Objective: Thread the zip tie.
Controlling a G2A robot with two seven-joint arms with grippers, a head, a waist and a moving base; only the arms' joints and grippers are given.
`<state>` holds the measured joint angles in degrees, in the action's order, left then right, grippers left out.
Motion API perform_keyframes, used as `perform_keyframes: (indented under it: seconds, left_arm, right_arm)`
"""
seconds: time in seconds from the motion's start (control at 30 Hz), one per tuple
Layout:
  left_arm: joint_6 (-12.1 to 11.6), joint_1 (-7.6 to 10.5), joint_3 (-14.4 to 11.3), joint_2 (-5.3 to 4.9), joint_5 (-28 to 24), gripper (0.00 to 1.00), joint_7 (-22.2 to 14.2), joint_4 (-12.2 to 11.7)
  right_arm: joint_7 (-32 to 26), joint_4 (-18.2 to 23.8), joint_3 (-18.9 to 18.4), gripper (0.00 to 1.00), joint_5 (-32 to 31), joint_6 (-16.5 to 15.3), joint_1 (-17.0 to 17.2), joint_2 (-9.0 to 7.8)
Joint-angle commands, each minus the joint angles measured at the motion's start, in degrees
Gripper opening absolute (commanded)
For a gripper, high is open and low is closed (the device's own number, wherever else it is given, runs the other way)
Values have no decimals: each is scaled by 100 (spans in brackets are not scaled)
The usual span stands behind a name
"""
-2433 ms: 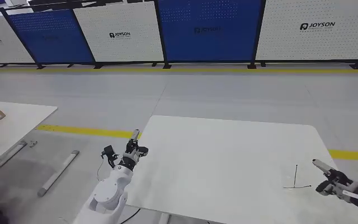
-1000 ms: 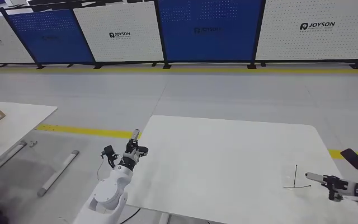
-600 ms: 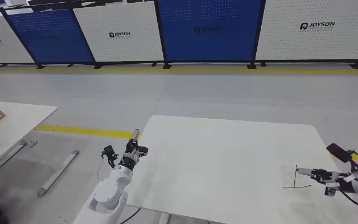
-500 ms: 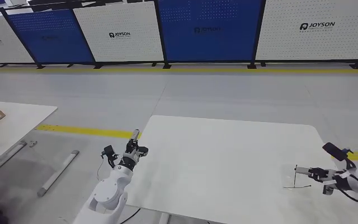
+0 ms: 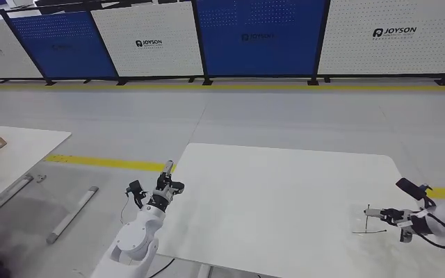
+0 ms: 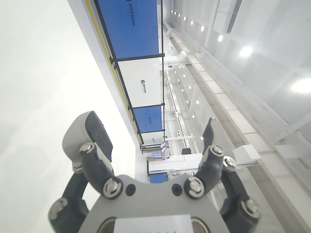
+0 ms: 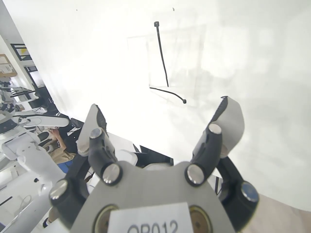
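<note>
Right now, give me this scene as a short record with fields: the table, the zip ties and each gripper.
table: white
straight zip tie: black, flat on the table, on the robot's right
curved zip tie: black, flat, its thin end near the straight one's thin end
right gripper: open, holds nothing, just short of the ties
left gripper: open, holds nothing, at the table's left edge
threading: not yet begun

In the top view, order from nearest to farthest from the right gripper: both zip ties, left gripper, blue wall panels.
1. Straight zip tie and curved zip tie, on the table, right side: too close to call.
2. Left gripper, left edge.
3. Blue wall panels, far behind.
</note>
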<state>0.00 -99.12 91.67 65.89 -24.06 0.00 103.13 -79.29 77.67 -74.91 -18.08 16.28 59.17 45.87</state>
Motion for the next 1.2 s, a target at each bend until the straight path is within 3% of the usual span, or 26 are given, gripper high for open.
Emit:
perform_keyframes:
  seconds: [0.0,0.1,0.27,0.77,0.8,0.83,0.97,1.07,1.17]
  left_arm:
    - [0,0,0,0,0,100,0,0]
    - [0,0,0,0,0,100,0,0]
    - [0,0,0,0,0,100,0,0]
    - [0,0,0,0,0,100,0,0]
    - [0,0,0,0,0,100,0,0]
    - [0,0,0,0,0,100,0,0]
    - [0,0,0,0,0,100,0,0]
    - [0,0,0,0,0,100,0,0]
    - [0,0,0,0,0,100,0,0]
  right_arm:
    - [-35,-174,-222,100,368,-396,97,-31]
    - [-35,-329,-397,100,681,-590,205,-68]
    - [-35,-524,-287,100,1053,-998,223,-120]
    - [184,-705,-236,100,1067,-918,227,-140]
    - [160,-729,-230,67,1077,-908,218,-141]
    - [135,-752,-216,51,1054,-907,197,-144]
    - [103,-833,-162,39,1003,-836,131,-145]
    - [91,-873,-91,42,902,-692,58,-143]
    - [88,-896,-45,38,889,-648,17,-138]
